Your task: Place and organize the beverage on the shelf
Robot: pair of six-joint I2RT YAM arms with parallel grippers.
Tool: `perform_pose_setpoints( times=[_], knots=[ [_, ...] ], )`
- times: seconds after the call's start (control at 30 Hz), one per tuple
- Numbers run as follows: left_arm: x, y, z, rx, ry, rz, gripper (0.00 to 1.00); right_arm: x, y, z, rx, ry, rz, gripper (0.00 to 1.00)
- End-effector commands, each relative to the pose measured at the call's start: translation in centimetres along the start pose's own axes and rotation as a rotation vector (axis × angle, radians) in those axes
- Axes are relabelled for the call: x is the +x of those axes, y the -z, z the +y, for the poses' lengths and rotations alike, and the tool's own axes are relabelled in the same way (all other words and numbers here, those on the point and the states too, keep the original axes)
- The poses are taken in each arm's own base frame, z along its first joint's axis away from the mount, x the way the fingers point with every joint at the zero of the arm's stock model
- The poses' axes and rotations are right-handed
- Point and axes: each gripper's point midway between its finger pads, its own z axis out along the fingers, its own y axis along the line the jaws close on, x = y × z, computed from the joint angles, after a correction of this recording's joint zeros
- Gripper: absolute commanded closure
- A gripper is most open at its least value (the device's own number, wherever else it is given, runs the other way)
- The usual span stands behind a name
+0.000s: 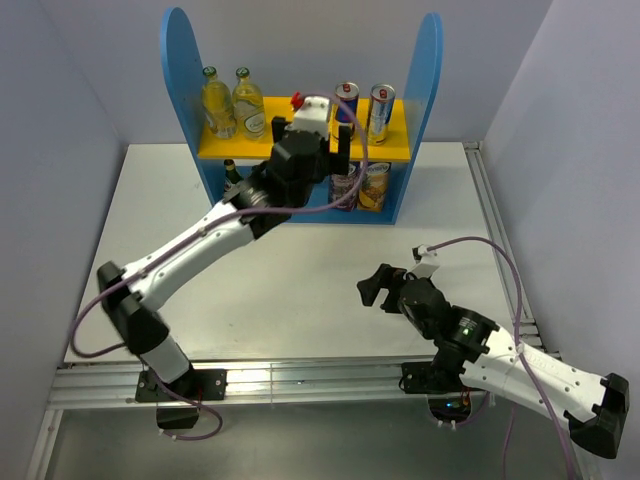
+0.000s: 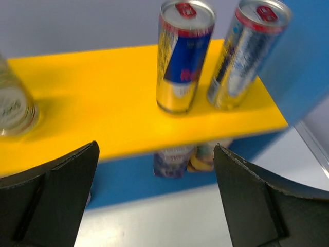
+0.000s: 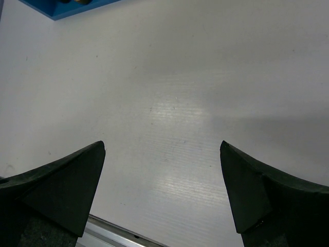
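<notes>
Saw left gripper (image 2: pixel 155 149) jaws apart & empty, facing cans (image 2: pixel 182 56) on shelf (image 2: pixel 103 92); right gripper (image 3: pixel 162 146) apart too. Judged cans prob. light, slick, dent-prone: best gripped mid-body, gently.

**White table, one shelf at the back**

The white table (image 1: pixel 320 270) is a matt, faintly ribbed sheet with a soft glare near its middle. The blue shelf (image 1: pixel 180 60) stands directly on it at the far edge — roughly centred, foot flat on the surface. A metal rail (image 1: pixel 300 380) runs along the near edge.
</notes>
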Motion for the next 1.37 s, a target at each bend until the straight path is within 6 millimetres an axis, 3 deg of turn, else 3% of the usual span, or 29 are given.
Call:
perform_pose_setpoints(
  times=[0.0, 0.03, 0.1, 0.13, 0.17, 0.2, 0.33, 0.47, 0.5, 0.67, 0.77, 1.33],
  knots=[
    [-1.4, 4.9, 0.4, -0.012, 0.090, -0.056, 0.01, -2.3, 1.0, 0.9, -0.009, -0.005, -0.055, 0.00],
    [0.6, 6.4, 1.4, -0.034, 0.087, -0.034, 0.01, -2.4, 1.2, 1.0, -0.013, -0.003, -0.055, 0.00],
    [3.0, 8.6, 0.9, -0.019, 0.126, -0.008, 0.01, -3.0, 1.8, 1.9, -0.060, 0.014, -0.055, 0.00],
    [5.6, 10.0, 2.1, -0.038, 0.118, 0.022, 0.01, -3.3, 2.0, 2.5, -0.085, 0.025, -0.059, 0.00],
    [7.3, 10.8, 2.5, -0.052, 0.156, 0.049, 0.01, -4.2, 2.7, 3.1, -0.107, 0.030, -0.074, 0.00],
    [10.3, 12.3, 3.3, -0.056, 0.147, 0.088, 0.01, -4.5, 3.1, 3.3, -0.114, 0.038, -0.074, 0.00],
    [16.5, 15.7, 5.5, -0.086, 0.212, 0.158, 0.02, -8.3, 5.4, 4.7, -0.130, 0.066, -0.137, 0.00],
    [20.1, 18.3, 7.5, -0.131, 0.266, 0.198, 0.02, -12.4, 8.0, 6.2, -0.160, 0.090, -0.225, 0.00],
    [21.1, 19.2, 8.8, -0.162, 0.234, 0.215, 0.02, -13.0, 8.4, 6.4, -0.164, 0.094, -0.237, 0.00],
    [21.2, 21.1, 10.9, -0.199, 0.277, 0.206, 0.02, -16.2, 9.8, 6.7, -0.136, 0.130, -0.324, 0.00],
    [20.3, 21.8, 11.7, -0.191, 0.303, 0.188, 0.02, -17.0, 10.3, 6.9, -0.136, 0.138, -0.349, 0.00],
    [17.9, 22.9, 14.2, -0.239, 0.301, 0.128, 0.02, -16.9, 9.2, 6.9, -0.097, 0.147, -0.344, 0.00]
  ],
)
